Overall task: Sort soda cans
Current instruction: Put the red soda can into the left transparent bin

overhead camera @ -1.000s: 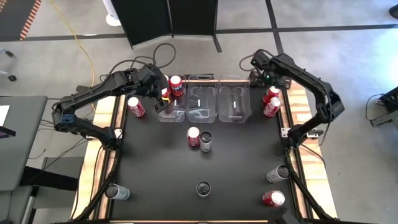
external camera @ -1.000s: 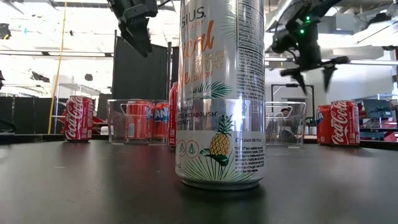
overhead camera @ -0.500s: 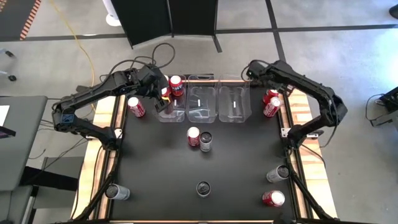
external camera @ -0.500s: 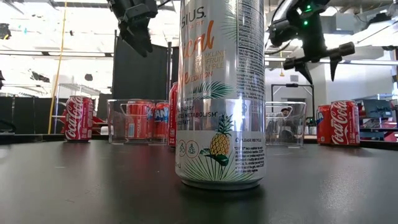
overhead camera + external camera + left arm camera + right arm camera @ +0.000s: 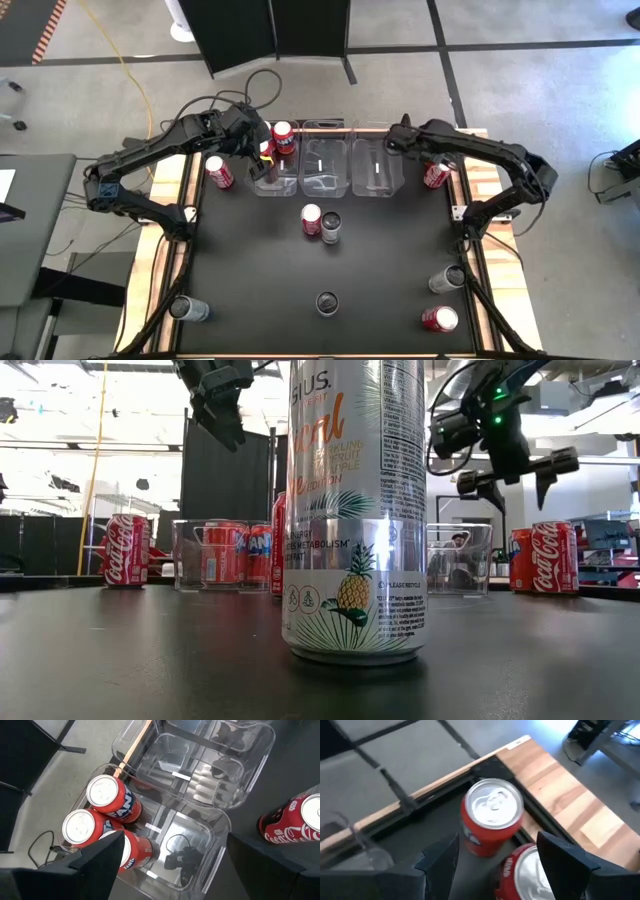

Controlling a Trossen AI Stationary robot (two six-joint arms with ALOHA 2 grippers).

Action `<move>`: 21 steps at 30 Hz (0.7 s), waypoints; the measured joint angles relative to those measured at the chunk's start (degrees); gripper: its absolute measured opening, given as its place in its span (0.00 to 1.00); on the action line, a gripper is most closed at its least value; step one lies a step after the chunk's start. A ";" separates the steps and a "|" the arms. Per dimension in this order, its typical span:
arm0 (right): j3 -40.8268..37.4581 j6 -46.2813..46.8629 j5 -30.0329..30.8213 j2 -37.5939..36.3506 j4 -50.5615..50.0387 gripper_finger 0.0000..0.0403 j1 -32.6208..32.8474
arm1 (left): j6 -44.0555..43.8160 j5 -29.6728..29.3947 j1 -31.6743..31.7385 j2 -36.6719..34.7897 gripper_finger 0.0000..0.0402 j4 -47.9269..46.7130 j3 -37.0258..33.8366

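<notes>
Left gripper: my left gripper point(image 5: 262, 158) hangs over the left clear bin point(image 5: 276, 182), fingers spread, nothing between them. In my left wrist view three red cans point(image 5: 111, 799) stand upright in that bin's far part.

Right gripper: my right gripper point(image 5: 518, 468) is up in the air at the far right of the table, fingers spread and empty. From above it sits by the far edge of the right bin point(image 5: 375, 165).

Nearest cans: two red cans point(image 5: 436, 172) stand upright, side by side, at the far right edge, just beside the wooden rail point(image 5: 560, 785). My right wrist view looks down on their silver tops point(image 5: 492, 802), which lie between my two fingers.

Long axis: vertical, so I judge a grip from above or across the can's body both fit.

Nearer arm: my right arm, clearly; my left is over the left bin.

Other cans: a red and a grey can point(image 5: 320, 222) touch at mid table; a tall silver can point(image 5: 355, 510) stands near the front; more wait at the front corners.

Empty bins: the middle bin point(image 5: 325, 165) and the right bin look empty.
</notes>
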 joint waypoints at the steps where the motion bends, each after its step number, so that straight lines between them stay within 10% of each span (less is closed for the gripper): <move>1: -0.34 -1.44 -0.28 0.00 1.19 0.70 -0.16 | 0.00 -0.01 -0.02 0.00 0.86 0.00 0.00; 21: -0.75 -8.51 -7.05 0.00 2.93 0.91 -6.22 | -2.20 0.01 0.00 0.00 0.86 -0.70 0.00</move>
